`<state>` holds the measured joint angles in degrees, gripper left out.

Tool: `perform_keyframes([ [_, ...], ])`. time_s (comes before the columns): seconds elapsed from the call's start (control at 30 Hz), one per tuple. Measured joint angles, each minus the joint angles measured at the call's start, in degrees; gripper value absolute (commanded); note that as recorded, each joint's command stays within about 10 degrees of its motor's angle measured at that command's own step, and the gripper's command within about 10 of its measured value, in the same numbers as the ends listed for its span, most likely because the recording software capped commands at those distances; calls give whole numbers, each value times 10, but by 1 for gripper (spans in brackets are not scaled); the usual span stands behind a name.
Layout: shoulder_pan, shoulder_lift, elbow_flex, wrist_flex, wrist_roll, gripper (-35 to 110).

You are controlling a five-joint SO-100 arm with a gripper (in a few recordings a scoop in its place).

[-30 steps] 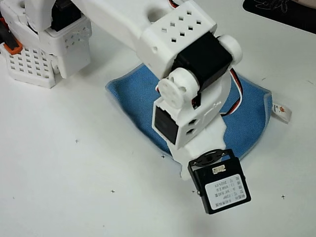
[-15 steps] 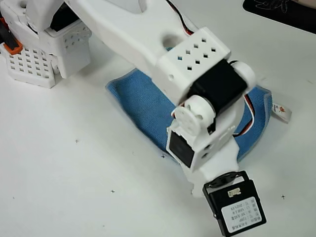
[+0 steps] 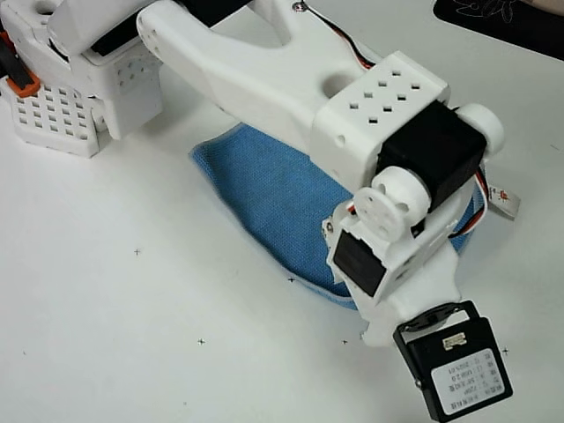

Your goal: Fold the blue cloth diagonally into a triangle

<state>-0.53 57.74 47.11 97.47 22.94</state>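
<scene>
Reaching from its base (image 3: pixel 79 97) in the upper left of the overhead view, the white arm (image 3: pixel 291 70) stretches diagonally across the frame to the lower right, its wrist block and black motor covering much of the work area. This posture places the wrist section over the lower right edge of the blue cloth (image 3: pixel 264 189), presumably so that an edge or corner there can be reached for the diagonal fold.

The cloth lies flat on the white table (image 3: pixel 132 308), at centre frame, with its rounded left corner exposed toward the base and its right part hidden beneath the arm. A small white tag (image 3: pixel 504 200) with a red-orange mark projects from the cloth's right corner, at the right edge of the frame.

The wrist camera housing (image 3: pixel 458 374), a black box with a white label, sits at the lower right. The pincer is concealed under the wrist assembly, so whether its fingers are apart, together or clamped on fabric cannot be told.

A dark mat (image 3: pixel 502 22) occupies the upper right corner. No containers appear in the scene.
</scene>
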Motion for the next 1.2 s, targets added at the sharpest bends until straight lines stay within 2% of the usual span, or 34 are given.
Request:
perform_keyframes([
  [0.63,-35,-39,-49,11,28,28],
  [0.77,-35,-37,-3,4,28,28],
  [0.97,-34,-6,152,-84,39,28],
  [1.2,-33,3,127,-88,20,28],
])
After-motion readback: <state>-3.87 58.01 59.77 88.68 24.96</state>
